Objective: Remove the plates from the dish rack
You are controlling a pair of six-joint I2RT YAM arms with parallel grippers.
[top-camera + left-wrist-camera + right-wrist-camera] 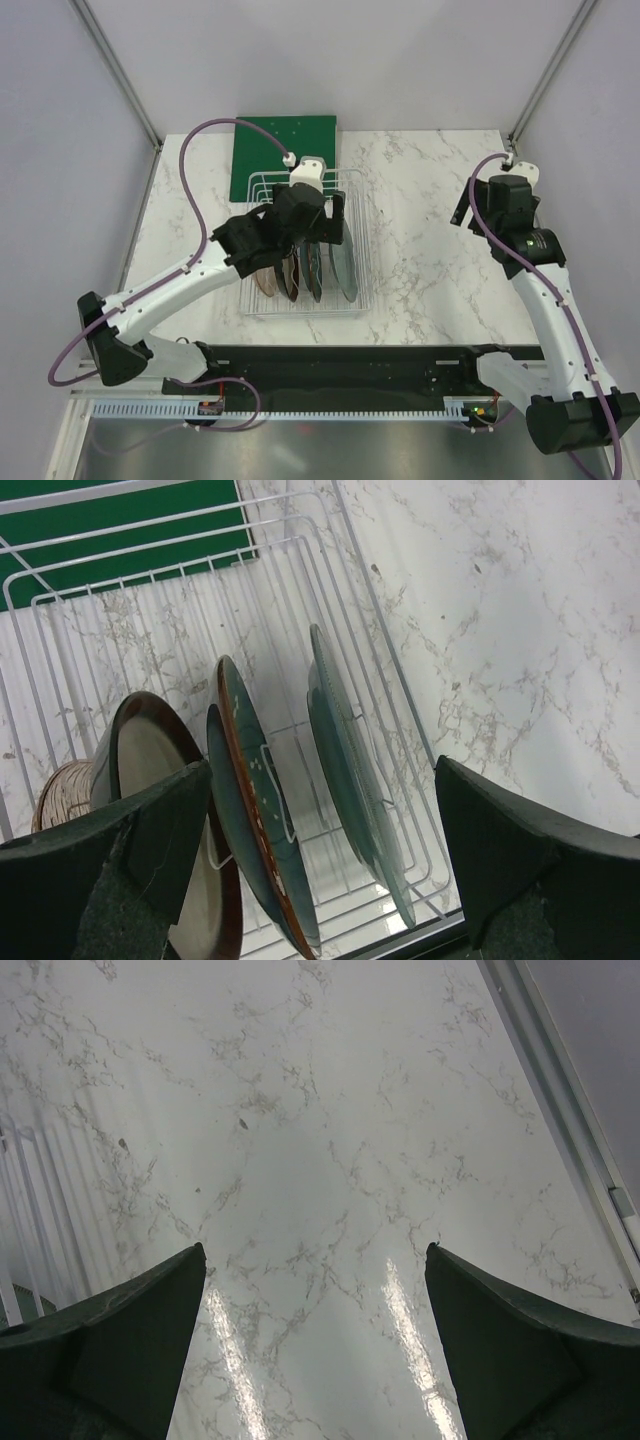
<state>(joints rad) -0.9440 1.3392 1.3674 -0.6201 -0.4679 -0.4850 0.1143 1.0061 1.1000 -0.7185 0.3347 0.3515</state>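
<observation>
The white wire dish rack stands left of the table's middle. Four plates stand on edge in it: brownish-pink, maroon-rimmed, dark teal-grey and pale grey-green. My left gripper hovers open above them and holds nothing. In the left wrist view its jaws straddle the pale grey-green plate and the dark teal-grey plate. The maroon-rimmed plate sits by the left finger, and the brownish-pink plate is beyond it. My right gripper is open and empty over bare marble.
A flat green board lies behind the rack and touches its far end; it also shows in the left wrist view. The marble table stretches right of the rack. Metal frame posts stand at the back corners. The rack's edge shows at the left of the right wrist view.
</observation>
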